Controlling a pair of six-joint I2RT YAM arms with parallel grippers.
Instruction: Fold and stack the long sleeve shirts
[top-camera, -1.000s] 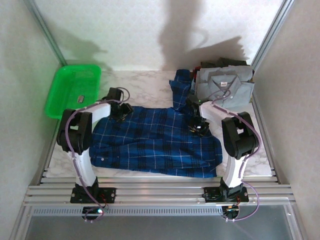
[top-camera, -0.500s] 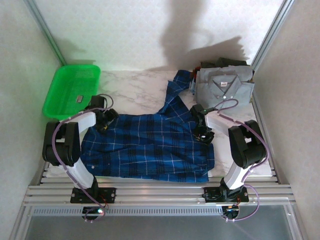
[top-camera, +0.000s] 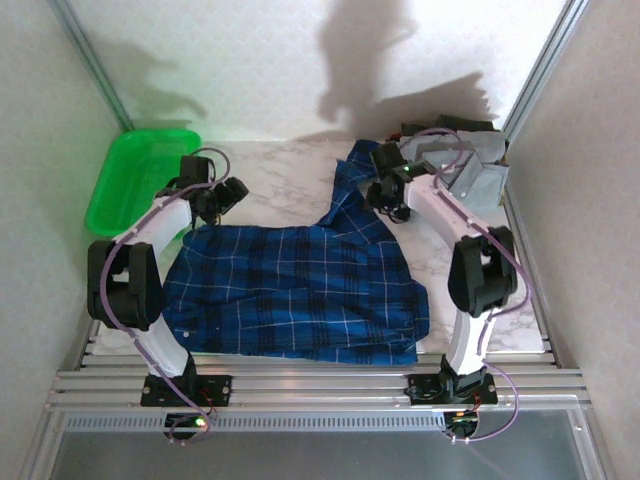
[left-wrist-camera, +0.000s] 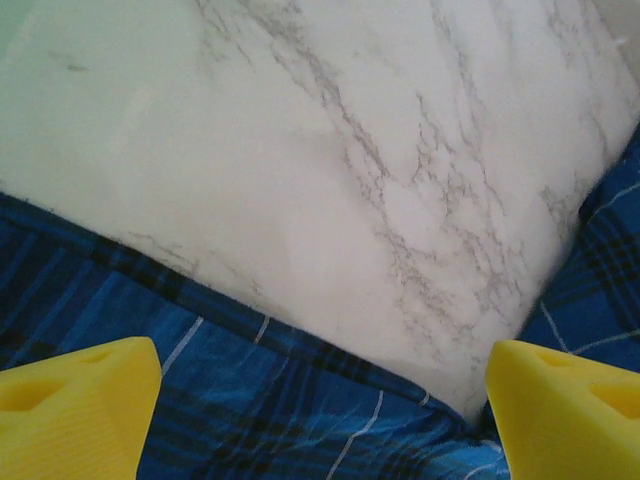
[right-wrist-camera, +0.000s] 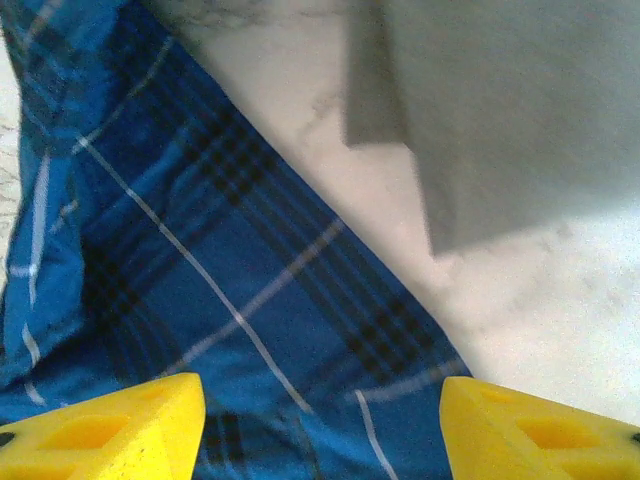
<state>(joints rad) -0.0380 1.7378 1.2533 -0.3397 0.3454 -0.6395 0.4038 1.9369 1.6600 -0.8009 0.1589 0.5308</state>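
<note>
Plaid shirt (top-camera: 300, 290) lies flat, bare marble table (top-camera: 280, 175) beyond its far edge.

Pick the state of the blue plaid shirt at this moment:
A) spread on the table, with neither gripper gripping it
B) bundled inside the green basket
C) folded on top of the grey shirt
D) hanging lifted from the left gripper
A: the blue plaid shirt lies spread across the table, and the wrist views show the left gripper and right gripper open, with no cloth pinched.
</note>
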